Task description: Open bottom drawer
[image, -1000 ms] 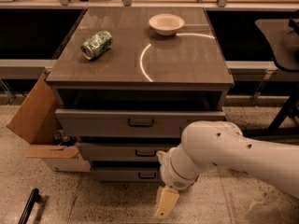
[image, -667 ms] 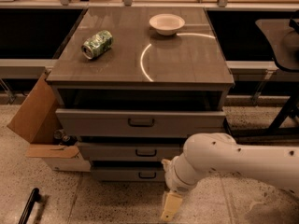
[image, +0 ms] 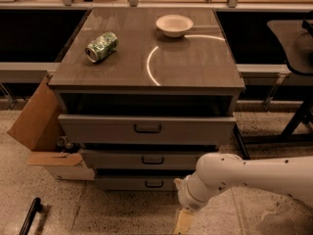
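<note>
The grey cabinet fills the middle of the frame, and its flat top surface (image: 195, 58) shows a bright curved reflection. The robot's white arm (image: 254, 175) comes in from the lower right and bends down in front of the cabinet's lower right corner. An open cardboard box (image: 34, 116) leans against the cabinet's left side.

Of the three drawers, the top drawer (image: 98, 129) is the tallest and stands pulled out a little, with a dark gap above it. The middle drawer (image: 112, 159) sits under it. The bottom drawer (image: 122, 182) is lowest, at lower centre of the frame, with its small dark loop handle (image: 154, 184) just left of the arm's wrist.

A white bowl (image: 174, 25) rests at the back of the surface. A green can (image: 101, 46) lies on its side toward the left.

The claw (image: 185, 222) hangs at the bottom edge of the frame, below and right of that handle and apart from it. It is partly cut off, so how far it is open cannot be told, and it appears to grip nothing.
</note>
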`<state>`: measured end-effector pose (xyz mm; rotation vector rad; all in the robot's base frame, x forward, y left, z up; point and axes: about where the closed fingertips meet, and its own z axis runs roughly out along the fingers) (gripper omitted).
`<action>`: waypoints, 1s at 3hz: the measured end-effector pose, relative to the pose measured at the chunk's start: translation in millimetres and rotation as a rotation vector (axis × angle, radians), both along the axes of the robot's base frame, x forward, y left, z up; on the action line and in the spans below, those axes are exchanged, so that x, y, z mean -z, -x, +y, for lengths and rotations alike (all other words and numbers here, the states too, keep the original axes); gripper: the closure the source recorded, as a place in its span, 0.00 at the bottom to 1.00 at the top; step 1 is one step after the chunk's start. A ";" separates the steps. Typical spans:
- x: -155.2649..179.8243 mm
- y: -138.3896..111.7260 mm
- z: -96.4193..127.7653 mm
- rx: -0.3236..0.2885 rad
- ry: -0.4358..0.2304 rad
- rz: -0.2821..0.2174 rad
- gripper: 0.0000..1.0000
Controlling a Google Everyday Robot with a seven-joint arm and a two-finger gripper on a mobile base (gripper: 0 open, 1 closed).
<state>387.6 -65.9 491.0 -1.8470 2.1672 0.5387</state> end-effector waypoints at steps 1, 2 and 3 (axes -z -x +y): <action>0.1 0.0 0.0 0.000 0.000 0.000 0.00; 15.0 -4.5 -2.8 0.012 0.005 0.005 0.00; 52.2 -28.3 -12.2 -0.019 0.011 -0.031 0.00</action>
